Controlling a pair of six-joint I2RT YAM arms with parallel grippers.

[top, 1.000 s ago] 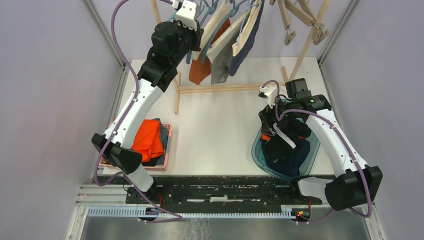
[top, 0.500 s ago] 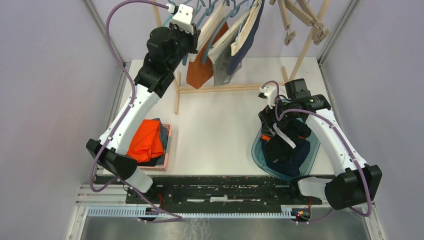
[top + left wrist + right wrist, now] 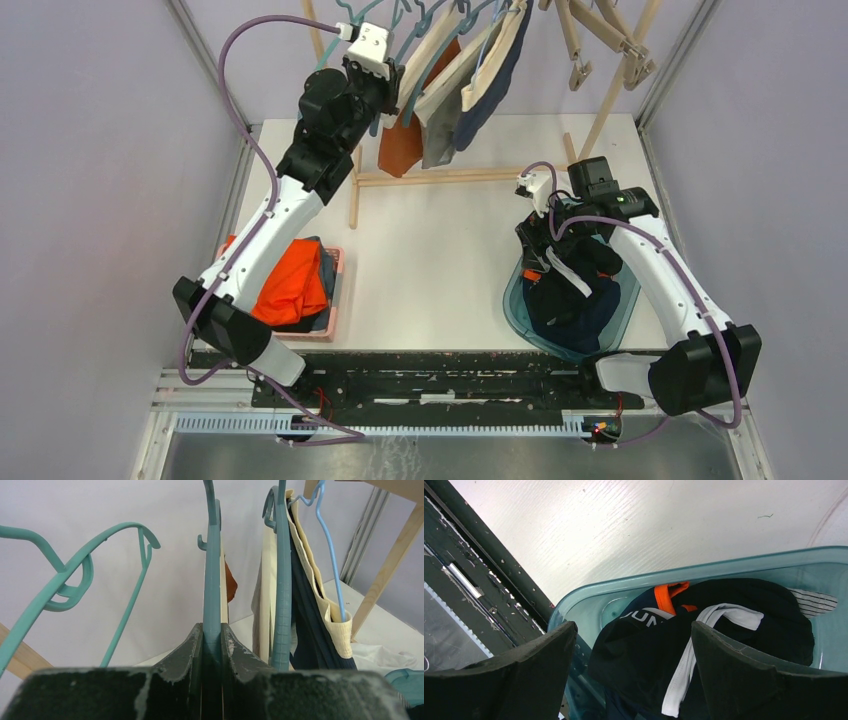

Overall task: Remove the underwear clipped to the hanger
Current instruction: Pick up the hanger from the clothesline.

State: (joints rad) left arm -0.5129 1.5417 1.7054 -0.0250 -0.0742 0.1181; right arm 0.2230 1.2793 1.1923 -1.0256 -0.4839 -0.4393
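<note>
Hanging at the far left, the clipped underwear (image 3: pixel 440 95) looks light and limp (pinch a lower hem). Left gripper (image 3: pixel 212 635) clamps a teal hanger (image 3: pixel 212 570); right gripper (image 3: pixel 631 630) gapes wide over the bin (image 3: pixel 734 562).

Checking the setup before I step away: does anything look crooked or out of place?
An empty teal hanger hangs tilted, beside the upright hanger that the left gripper clamps. Otherwise nothing stands out.
</note>
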